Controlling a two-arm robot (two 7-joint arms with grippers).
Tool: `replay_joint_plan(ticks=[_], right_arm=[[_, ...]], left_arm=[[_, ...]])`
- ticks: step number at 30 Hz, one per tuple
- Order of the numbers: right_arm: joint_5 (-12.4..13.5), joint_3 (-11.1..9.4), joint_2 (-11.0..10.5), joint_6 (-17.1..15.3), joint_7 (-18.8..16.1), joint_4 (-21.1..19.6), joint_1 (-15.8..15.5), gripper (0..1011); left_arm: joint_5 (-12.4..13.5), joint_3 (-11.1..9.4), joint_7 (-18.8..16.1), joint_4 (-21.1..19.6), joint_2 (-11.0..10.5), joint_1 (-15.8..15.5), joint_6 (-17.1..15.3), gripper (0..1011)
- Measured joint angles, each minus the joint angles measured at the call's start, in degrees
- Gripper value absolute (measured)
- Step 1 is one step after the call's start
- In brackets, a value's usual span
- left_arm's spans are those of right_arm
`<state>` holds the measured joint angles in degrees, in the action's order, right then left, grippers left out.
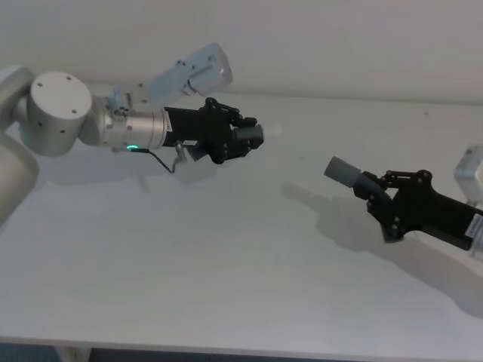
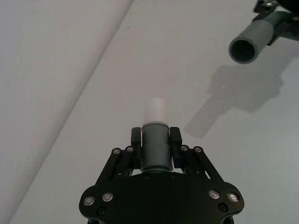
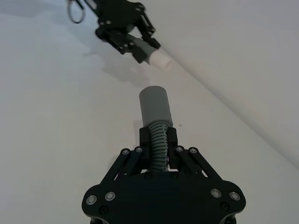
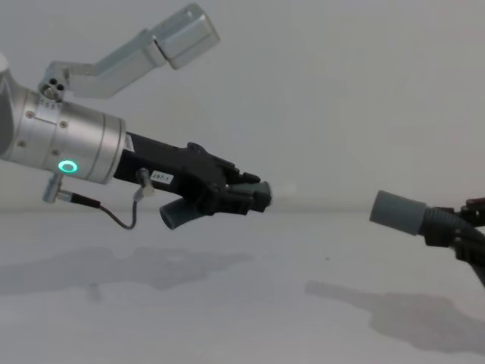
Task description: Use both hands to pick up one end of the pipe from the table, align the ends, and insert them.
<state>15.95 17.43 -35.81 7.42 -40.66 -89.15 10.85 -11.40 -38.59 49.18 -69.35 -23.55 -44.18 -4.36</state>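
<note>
Holding ribbed hose (image 3: 157, 132), left gripper (image 2: 155, 134) and right gripper (image 3: 158, 140) show smooth cylindrical cuffs (image 3: 155, 105).

A ribbed hose piece (image 3: 159, 145) is held clamped between the fingers of the right gripper (image 3: 158, 137), its smooth grey cuff (image 3: 155, 105) projected beyond the fingertips over the white table (image 3: 56, 121). Farther off, a second piece (image 3: 147, 48) is gripped by the left gripper (image 3: 140, 43), a pale tip (image 3: 160, 59) protruding from its fingers. The two ends are seen well apart, with shadows cast on the table between them.
</note>
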Motion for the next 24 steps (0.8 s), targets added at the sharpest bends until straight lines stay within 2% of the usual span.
replay_joint_plan(ticks=[5, 11, 17, 24], right_arm=[[1.54, 0.12, -1.89, 4.48, -4.49, 1.11, 0.52, 202], [2.59, 0.26, -3.49, 7.58, -7.44, 1.31, 0.62, 202], [2.92, 0.39, -4.43, 8.87, -8.32, 0.85, 0.43, 202], [2.59, 0.6, -4.88, 8.58, -7.64, -0.44, 0.0, 202]], left_arm=[[-1.54, -0.25, 3.91, 0.39, -0.67, -0.7, 2.27, 351], [-3.66, -0.55, 8.75, 0.22, -1.77, -1.45, 4.65, 351], [-4.93, -0.9, 11.64, -0.41, -2.43, -1.86, 5.84, 351], [-5.59, -1.65, 13.91, -0.98, -2.83, -2.46, 6.52, 351]])
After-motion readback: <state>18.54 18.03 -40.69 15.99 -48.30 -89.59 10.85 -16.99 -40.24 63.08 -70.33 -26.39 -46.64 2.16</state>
